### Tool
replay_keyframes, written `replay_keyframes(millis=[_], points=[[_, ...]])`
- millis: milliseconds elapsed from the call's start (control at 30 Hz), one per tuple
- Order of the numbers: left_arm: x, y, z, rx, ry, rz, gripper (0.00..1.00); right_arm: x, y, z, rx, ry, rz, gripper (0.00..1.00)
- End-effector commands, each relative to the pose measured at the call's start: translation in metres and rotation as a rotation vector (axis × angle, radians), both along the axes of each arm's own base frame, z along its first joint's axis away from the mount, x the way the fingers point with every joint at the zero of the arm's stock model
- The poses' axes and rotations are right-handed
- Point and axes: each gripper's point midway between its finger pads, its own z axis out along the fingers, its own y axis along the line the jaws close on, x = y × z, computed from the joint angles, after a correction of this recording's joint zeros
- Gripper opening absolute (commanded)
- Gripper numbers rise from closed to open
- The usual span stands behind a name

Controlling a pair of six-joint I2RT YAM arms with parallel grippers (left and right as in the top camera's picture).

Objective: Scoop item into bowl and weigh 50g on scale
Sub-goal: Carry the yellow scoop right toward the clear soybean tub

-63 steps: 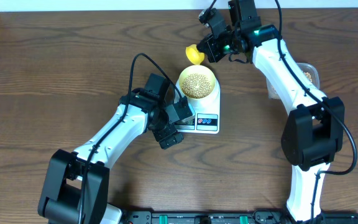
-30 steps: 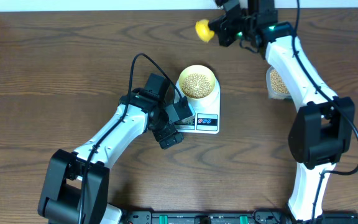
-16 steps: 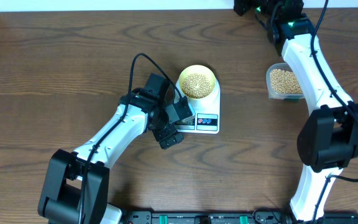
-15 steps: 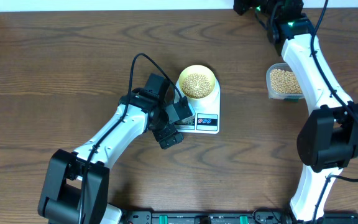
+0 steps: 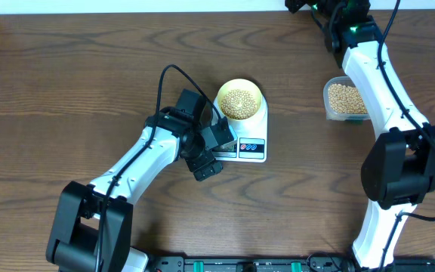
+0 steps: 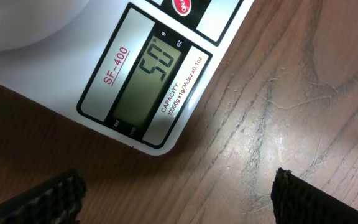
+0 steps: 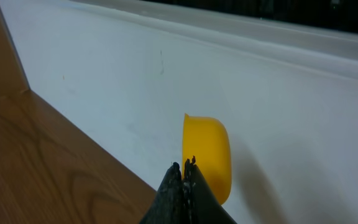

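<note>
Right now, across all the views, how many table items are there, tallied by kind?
bowl: 1
clear tub: 1
scale: 1
yellow scoop: 1
Total: 4

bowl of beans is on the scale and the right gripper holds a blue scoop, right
Not quite: the scoop in the right gripper is yellow, not blue, as the right wrist view shows. The bowl of beans does sit on the scale.
</note>
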Motion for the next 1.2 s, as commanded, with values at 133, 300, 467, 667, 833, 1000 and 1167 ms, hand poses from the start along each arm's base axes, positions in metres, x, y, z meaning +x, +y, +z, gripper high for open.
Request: replay_keyframes(millis=[133, 300, 467, 667, 833, 1000, 1167], points=[[-0.003, 0.002, -0.004, 0.013, 0.006, -0.017, 0.98, -0.008, -0.001, 0.012, 0.005, 0.019, -0.009, 0.01], [-0.003, 0.002, -0.004, 0.013, 0.006, -0.017, 0.98, -0.01, 0.001, 0.006, 0.004, 0.048, -0.001, 0.01], [-0.003, 0.002, -0.004, 0.013, 0.006, -0.017, 0.98, -0.021, -0.003, 0.018, 0.001, 0.063, -0.006, 0.01], [-0.003, 0.002, -0.004, 0.013, 0.006, -0.017, 0.98, -0.038, -0.026, 0.039, -0.009, 0.097, -0.07, 0.01], [-0.003, 0.002, -0.004, 0.013, 0.006, -0.017, 0.98, -0.049, -0.049, 0.027, -0.05, 0.212, -0.178, 0.01], [-0.003, 0.002, -0.004, 0.013, 0.006, -0.017, 0.98, -0.059, -0.069, -0.01, -0.118, 0.368, -0.287, 0.01], [-0.003, 0.002, -0.004, 0.013, 0.006, -0.017, 0.98, -0.073, -0.096, -0.043, -0.171, 0.522, -0.371, 0.01]])
